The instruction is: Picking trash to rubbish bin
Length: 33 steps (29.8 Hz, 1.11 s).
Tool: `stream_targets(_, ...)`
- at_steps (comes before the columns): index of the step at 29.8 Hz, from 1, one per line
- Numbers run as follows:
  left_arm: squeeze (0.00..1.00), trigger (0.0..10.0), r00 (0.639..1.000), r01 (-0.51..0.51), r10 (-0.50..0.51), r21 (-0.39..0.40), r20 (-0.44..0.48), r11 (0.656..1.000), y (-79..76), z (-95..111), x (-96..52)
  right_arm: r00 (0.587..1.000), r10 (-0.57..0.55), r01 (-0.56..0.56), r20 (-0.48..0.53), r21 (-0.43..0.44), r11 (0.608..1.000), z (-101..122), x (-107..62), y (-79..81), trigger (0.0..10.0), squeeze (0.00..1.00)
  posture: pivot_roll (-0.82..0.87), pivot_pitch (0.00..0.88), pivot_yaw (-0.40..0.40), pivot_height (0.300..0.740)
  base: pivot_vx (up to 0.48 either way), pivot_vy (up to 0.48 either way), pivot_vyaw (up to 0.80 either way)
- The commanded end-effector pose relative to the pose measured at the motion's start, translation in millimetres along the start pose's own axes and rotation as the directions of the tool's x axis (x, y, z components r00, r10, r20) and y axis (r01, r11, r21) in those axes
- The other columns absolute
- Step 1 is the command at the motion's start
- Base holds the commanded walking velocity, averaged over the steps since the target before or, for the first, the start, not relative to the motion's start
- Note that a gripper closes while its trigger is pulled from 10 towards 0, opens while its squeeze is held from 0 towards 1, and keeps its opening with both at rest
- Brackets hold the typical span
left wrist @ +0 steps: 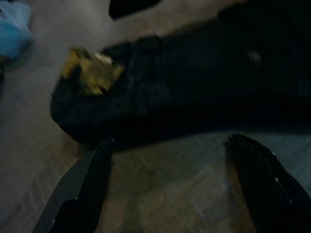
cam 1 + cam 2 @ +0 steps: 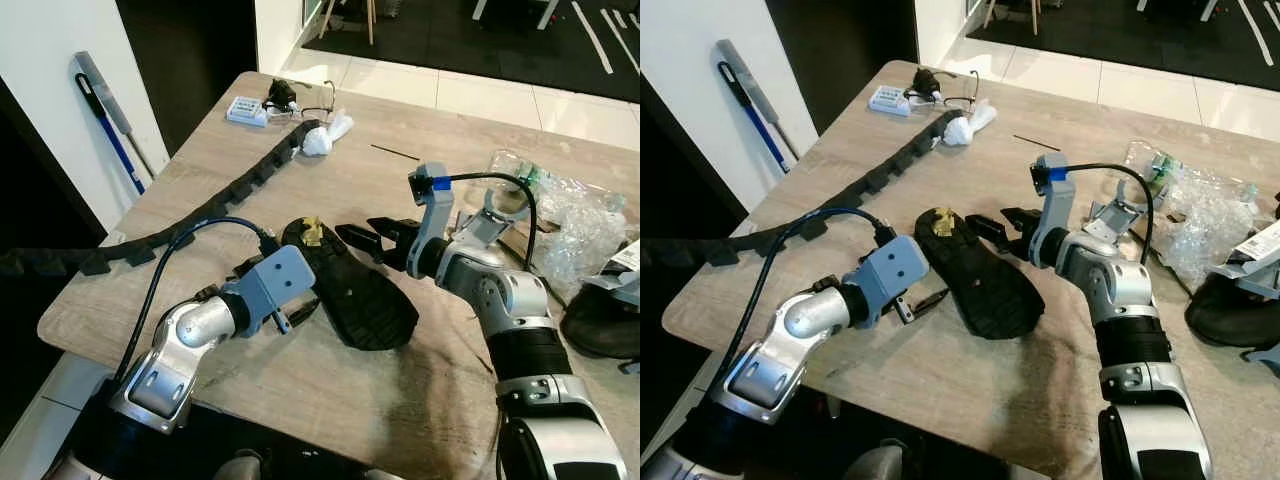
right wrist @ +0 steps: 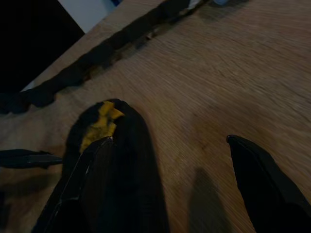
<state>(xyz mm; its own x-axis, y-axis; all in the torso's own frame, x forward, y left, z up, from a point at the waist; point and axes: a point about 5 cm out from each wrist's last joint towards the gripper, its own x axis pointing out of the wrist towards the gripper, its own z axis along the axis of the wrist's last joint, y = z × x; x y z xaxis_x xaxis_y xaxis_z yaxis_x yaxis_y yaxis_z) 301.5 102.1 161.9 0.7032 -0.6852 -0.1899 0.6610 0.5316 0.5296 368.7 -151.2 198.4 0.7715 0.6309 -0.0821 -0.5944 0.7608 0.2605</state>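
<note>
Shoe sole (image 2: 355, 285) — black, yellow scrap on its heel end, flat on the wooden table (image 2: 400, 390) between both grippers. Right gripper (image 2: 365, 238): fingers apart, hovering just beside its far edge; left gripper (image 2: 925, 303): fingers apart, low at the near edge — likely bracketing it for a lift. Surroundings: black cable chain (image 2: 200, 215), white tissue wad (image 2: 325, 135), crumpled plastic wrap (image 2: 580, 225); nothing blocks either approach.

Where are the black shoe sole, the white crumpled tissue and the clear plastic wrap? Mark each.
black shoe sole (image 2: 358, 290): left eye view, mid tread.
white crumpled tissue (image 2: 322, 138): left eye view, its bulk.
clear plastic wrap (image 2: 1205, 222): right eye view, crinkled middle.
</note>
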Motion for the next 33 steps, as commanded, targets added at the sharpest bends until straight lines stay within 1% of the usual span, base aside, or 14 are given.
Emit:
stream_targets(1, 0.0, 10.0, 0.999, 0.042, -0.043, -0.021, -0.018, 0.999, -10.7, -8, 2.5, 1.0, -0.03, 0.03, 0.0, 0.01, 0.999, -8, -2.4, -6.7, 10.0, 0.0, 0.07, 0.179, 0.023, 0.74, 0.0, 0.0, 0.0)
stream_targets(2, 0.0, 10.0, 0.998, 0.054, -0.054, -0.026, -0.02, 0.998, -14.8, -9, 6.1, 0.999, -0.046, 0.046, -0.006, 0.012, 0.999, -13, -2.2, -10.1, 10.0, 0.0, 0.07, 0.179, 0.025, 0.74, 0.0, 0.0, 0.0)
stream_targets(5, 0.0, 10.0, 0.998, 0.059, -0.059, -0.035, -0.018, 0.998, -17.5, -10, 9.4, 0.999, -0.041, 0.042, -0.036, 0.034, 0.999, -22, -1.4, -9.2, 10.0, 0.0, 0.07, 0.18, 0.025, 0.74, 0.0, 0.0, 0.0)
stream_targets(8, 0.0, 10.0, 0.998, 0.062, -0.063, -0.048, -0.015, 0.997, -19.8, -11, 12.1, 0.998, 0.008, -0.001, -0.065, 0.118, 0.993, -34, 0.6, -1.5, 10.0, 0.0, 0.07, 0.181, 0.025, 0.74, 0.0, 0.0, 0.0)
stream_targets(9, 0.0, 10.0, 0.998, 0.065, -0.066, -0.045, -0.017, 0.997, -21.0, -12, 13.8, 0.995, 0.043, -0.029, -0.091, 0.151, 0.988, -42, 1.4, 4.0, 10.0, 0.0, 0.07, 0.181, 0.025, 0.74, 0.0, 0.0, 0.0)
stream_targets(12, 0.0, 10.0, 0.998, 0.066, -0.067, -0.043, -0.018, 0.997, -21.3, -12, 14.2, 0.994, 0.053, -0.037, -0.1, 0.16, 0.986, -45, 1.4, 5.4, 10.0, 0.0, 0.07, 0.181, 0.025, 0.74, 0.0, 0.0, 0.0)
stream_targets(15, 0.0, 10.0, 0.998, 0.066, -0.067, -0.04, -0.021, 0.997, -21.5, -12, 16.4, 0.991, 0.094, -0.068, -0.095, 0.244, 0.967, -50, 4.0, 12.2, 10.0, 0.0, 0.07, 0.183, 0.026, 0.74, 0.0, 0.0, 0.0)
stream_targets(16, 0.0, 10.0, 0.998, 0.066, -0.067, -0.04, -0.021, 0.997, -21.5, -12, 16.4, 0.991, 0.094, -0.068, -0.095, 0.244, 0.967, -50, 4.0, 12.2, 10.0, 0.0, 0.07, 0.183, 0.026, 0.74, 0.0, 0.0, 0.0)
stream_targets(18, 0.0, 10.0, 0.998, 0.063, -0.063, -0.038, -0.016, 0.997, -21.3, -11, 18.3, 0.988, 0.132, -0.104, -0.074, 0.295, 0.95, -50, 7.9, 19.0, 10.0, 0.0, 0.07, 0.184, 0.028, 0.74, 0.0, 0.0, 0.0)
stream_targets(21, 0.0, 10.0, 0.998, 0.062, -0.062, -0.037, -0.012, 0.997, -21.3, -10, 19.3, 0.986, 0.152, -0.125, -0.06, 0.33, 0.936, -49, 10.2, 23.1, 10.0, 0.0, 0.07, 0.184, 0.028, 0.74, 0.0, 0.0, 0.0)
stream_targets(24, 0.0, 10.0, 0.998, 0.064, -0.064, -0.032, -0.001, 0.997, -22.5, -7, 21.7, 0.979, 0.201, -0.174, -0.025, 0.41, 0.896, -46, 14.8, 34.5, 10.0, 0.0, 0.07, 0.184, 0.028, 0.74, 0.0, 0.0, 0.0)
stream_targets(27, 0.0, 10.0, 0.997, 0.072, -0.072, -0.028, 0.005, 0.997, -25.0, -5, 23.1, 0.973, 0.228, -0.208, 0.013, 0.461, 0.862, -40, 19.2, 42.2, 10.0, 0.0, 0.07, 0.185, 0.025, 0.74, 0.0, 0.0, 0.0)
stream_targets(31, 0.0, 10.0, 0.997, 0.078, -0.078, -0.025, 0.01, 0.997, -27.1, -4, 24.4, 0.968, 0.239, -0.243, 0.075, 0.505, 0.828, -26, 23.3, 46.7, 10.0, 0.0, 0.07, 0.186, 0.026, 0.74, 0.0, 0.0, 0.0)
stream_targets(33, 0.0, 10.0, 0.997, 0.081, -0.08, -0.024, 0.01, 0.996, -27.5, -4, 24.6, 0.967, 0.239, -0.248, 0.084, 0.51, 0.824, -24, 23.8, 47.1, 10.0, 0.0, 0.07, 0.186, 0.026, 0.74, 0.0, 0.0, 0.0)
